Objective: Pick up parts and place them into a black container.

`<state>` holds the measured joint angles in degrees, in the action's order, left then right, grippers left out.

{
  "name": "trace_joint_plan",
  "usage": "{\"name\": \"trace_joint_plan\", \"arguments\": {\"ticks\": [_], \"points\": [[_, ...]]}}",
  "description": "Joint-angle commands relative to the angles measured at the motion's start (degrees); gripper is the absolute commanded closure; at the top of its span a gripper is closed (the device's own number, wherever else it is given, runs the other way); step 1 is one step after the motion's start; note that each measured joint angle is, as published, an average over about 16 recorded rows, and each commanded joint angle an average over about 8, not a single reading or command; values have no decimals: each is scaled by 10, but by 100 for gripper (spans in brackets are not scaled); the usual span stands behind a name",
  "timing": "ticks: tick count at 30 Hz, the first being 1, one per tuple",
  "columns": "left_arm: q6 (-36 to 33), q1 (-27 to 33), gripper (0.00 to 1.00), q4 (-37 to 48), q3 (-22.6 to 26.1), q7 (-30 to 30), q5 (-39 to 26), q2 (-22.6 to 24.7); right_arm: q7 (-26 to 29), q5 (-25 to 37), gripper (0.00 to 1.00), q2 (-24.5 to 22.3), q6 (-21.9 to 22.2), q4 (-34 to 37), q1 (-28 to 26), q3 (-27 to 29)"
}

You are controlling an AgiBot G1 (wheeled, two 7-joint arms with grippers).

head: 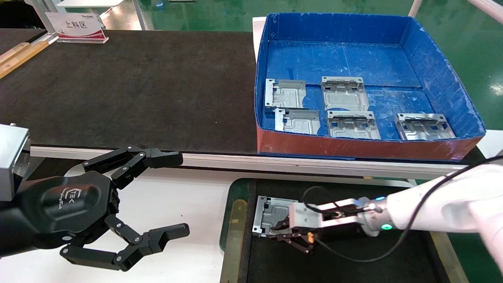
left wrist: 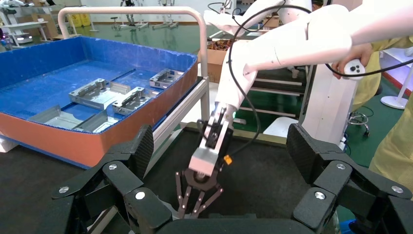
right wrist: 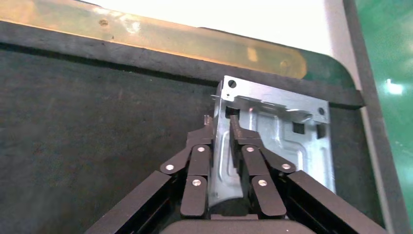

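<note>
A silver-grey part (head: 271,214) sits low over the black container's felt bottom (head: 353,263), by its left gold-green rim (head: 234,232). My right gripper (head: 281,230) is shut on it. In the right wrist view the fingers (right wrist: 199,161) pinch a raised edge of the part (right wrist: 287,122) at the gripper (right wrist: 221,124), near the container's rim (right wrist: 160,36). Whether the part touches the felt I cannot tell. Several more parts (head: 344,93) lie in the blue box (head: 432,59). My left gripper (head: 180,192) hangs open and empty at the lower left, over the white surface.
The blue box with a red front (left wrist: 122,131) stands on the long black mat table (head: 137,90), behind the container. A white sign (head: 76,25) stands at the back left. A person's hand with a controller (left wrist: 353,61) shows behind my right arm.
</note>
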<state>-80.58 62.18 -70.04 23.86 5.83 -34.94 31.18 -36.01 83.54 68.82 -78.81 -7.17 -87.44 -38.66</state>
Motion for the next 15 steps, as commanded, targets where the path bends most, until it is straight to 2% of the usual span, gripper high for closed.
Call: {"name": "trace_joint_plan", "arguments": {"ticks": [1, 9, 15], "points": [[0, 0, 0, 0, 0, 0, 0, 0, -7, -1, 0, -5, -10, 5, -8, 0], [0, 0, 0, 0, 0, 0, 0, 0, -44, -30, 0, -47, -112, -19, -25, 12], [0, 0, 0, 0, 0, 0, 0, 0, -22, -98, 0, -85, -135, -102, -11, 7]]}}
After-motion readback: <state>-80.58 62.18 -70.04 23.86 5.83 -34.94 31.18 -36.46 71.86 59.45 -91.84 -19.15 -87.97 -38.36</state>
